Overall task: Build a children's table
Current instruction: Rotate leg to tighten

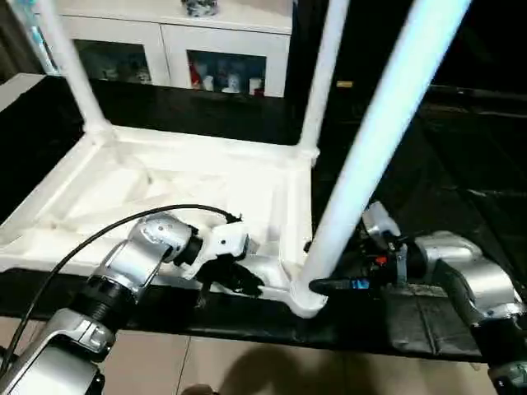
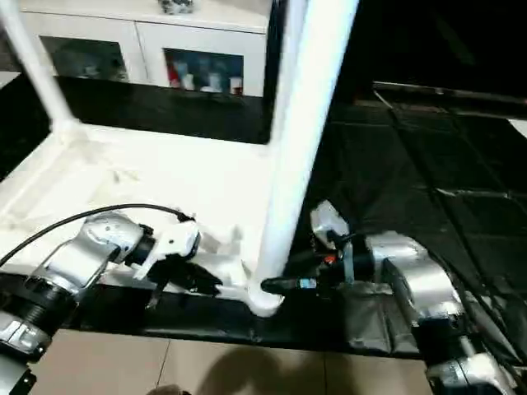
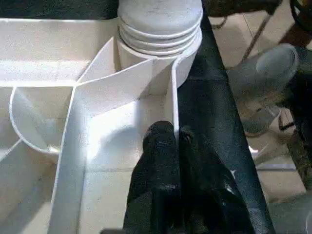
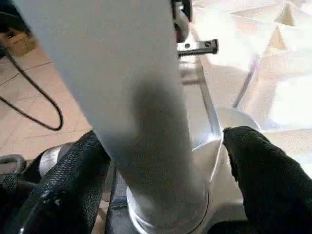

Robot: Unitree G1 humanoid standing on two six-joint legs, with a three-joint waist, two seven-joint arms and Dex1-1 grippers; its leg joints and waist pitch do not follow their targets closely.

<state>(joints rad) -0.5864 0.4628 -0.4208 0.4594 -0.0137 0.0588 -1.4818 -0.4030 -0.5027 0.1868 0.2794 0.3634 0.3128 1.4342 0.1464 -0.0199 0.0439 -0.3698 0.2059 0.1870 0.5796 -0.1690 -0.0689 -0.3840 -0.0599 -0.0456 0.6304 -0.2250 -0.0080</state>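
The children's table top point(image 1: 189, 189) lies upside down on a black surface, ribbed underside up. Two white legs stand in its far corners, one on the left point(image 1: 70, 66) and one on the right point(image 1: 323, 74). A third leg point(image 1: 370, 140) rises tilted from the near right corner socket point(image 3: 161, 24). My left gripper point(image 3: 174, 134) is shut on the thin near rim wall, just left of that corner. My right gripper point(image 4: 161, 161) is open around the base of the near leg, one finger point(image 4: 63, 185) close against it and the other finger point(image 4: 263, 170) a little apart.
A white glass-door cabinet point(image 1: 165, 49) stands behind the work. The black surface point(image 1: 461, 164) stretches to the right, and tiled floor point(image 1: 247, 370) shows below its near edge. A black cable point(image 1: 82, 243) runs along my left forearm.
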